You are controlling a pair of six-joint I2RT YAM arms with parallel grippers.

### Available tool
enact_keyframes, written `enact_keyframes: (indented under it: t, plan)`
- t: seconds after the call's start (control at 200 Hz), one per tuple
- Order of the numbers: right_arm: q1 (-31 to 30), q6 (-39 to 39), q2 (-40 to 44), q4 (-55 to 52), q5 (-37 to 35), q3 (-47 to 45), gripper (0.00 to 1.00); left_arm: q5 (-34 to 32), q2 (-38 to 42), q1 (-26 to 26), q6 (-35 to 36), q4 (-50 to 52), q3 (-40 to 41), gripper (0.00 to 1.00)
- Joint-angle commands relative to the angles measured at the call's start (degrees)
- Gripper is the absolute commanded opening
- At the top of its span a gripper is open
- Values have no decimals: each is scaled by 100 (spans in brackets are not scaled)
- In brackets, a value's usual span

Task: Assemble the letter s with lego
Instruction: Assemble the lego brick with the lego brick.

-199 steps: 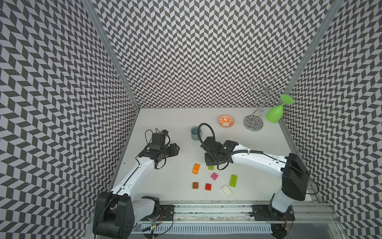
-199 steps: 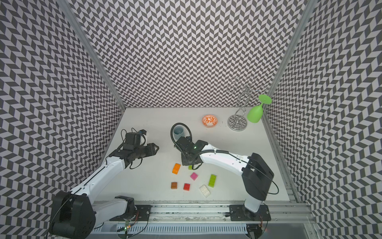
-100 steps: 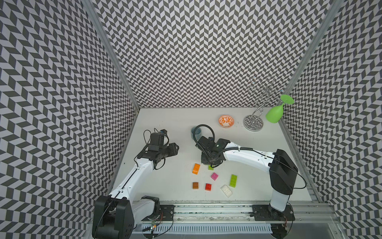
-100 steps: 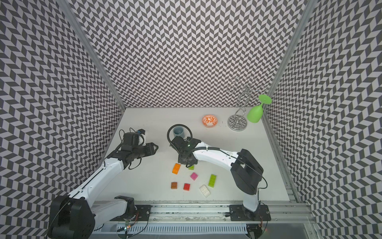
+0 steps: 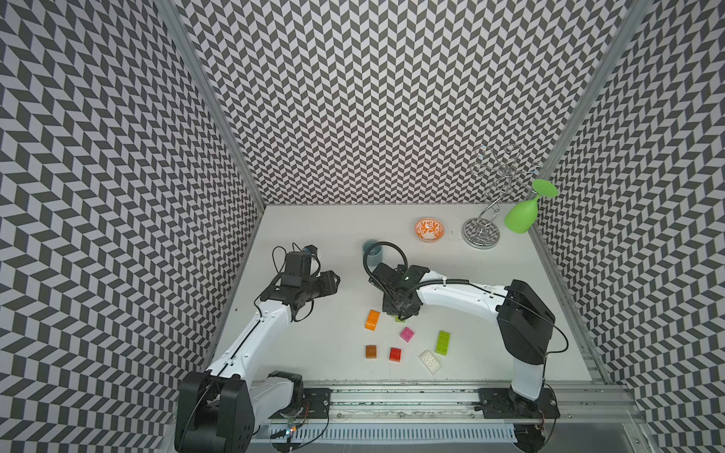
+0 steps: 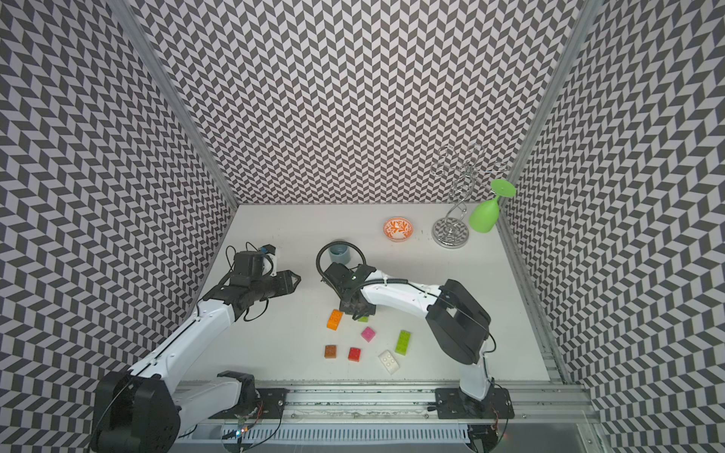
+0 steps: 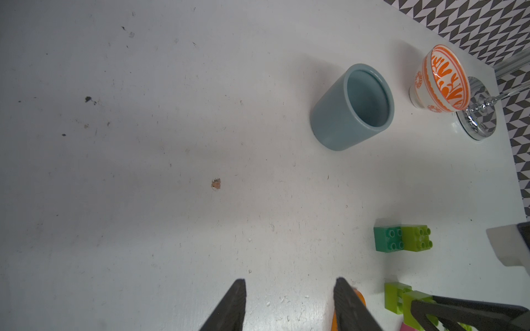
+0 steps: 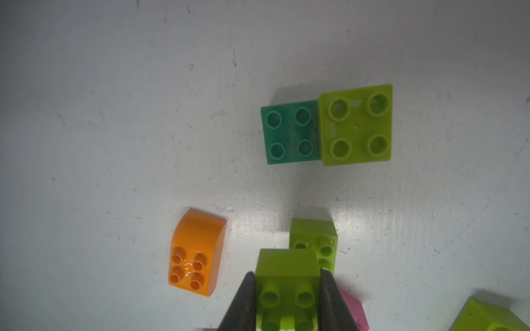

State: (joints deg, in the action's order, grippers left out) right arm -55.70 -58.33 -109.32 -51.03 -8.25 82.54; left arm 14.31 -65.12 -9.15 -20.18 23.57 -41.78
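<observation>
The table (image 5: 333, 235) is white and flat, with little scratches and dark specks on it (and one tiny brown chip (image 7: 216, 184)). Three tall walls (image 5: 392, 98) with a grey and white zigzag pattern stand around it, and a metal rail (image 5: 392, 396) runs along the front. The right gripper (image 8: 287, 272) is squeezed tight on a lime green brick (image 8: 286, 263), with one finger on each side. That brick hides part of another lime brick (image 8: 325, 238) on the table. Close by lies an orange brick (image 8: 196, 252) with a rounded end. A dark green brick (image 8: 291, 131) touches a square lime brick (image 8: 355, 124), side by side. Nearer the rail lie a pink brick (image 5: 407, 334), a long lime brick (image 5: 442, 342), a white brick (image 5: 429, 361), a red brick (image 5: 395, 353) and a brown brick (image 5: 371, 351), all apart from each other. The left gripper (image 7: 290, 280) hangs over a bare bit of table, its fingers partly spread with nothing between them. Toward the back stand a grey-blue cup (image 7: 329, 120), an orange patterned bowl (image 5: 429, 228) and a shiny wire rack (image 5: 481, 235) with a green glass (image 5: 521, 215) hanging upside down.
</observation>
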Motion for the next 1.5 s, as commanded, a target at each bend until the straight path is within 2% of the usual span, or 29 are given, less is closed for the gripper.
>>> enact_keyframes:
  t: [0.0, 0.926, 1.497]
  plan:
    - [-4, -120, -113, -48, -194, -19, 0, 62, 81, 44, 60, -116, 65, 51]
    - [17, 123, -422, 141, -103, -256, 0, 55, 95, 62, 67, -124, 80, 51]
    - [-4, 221, -490, 521, 170, -923, 0, 61, 72, 88, 64, -125, 82, 51]
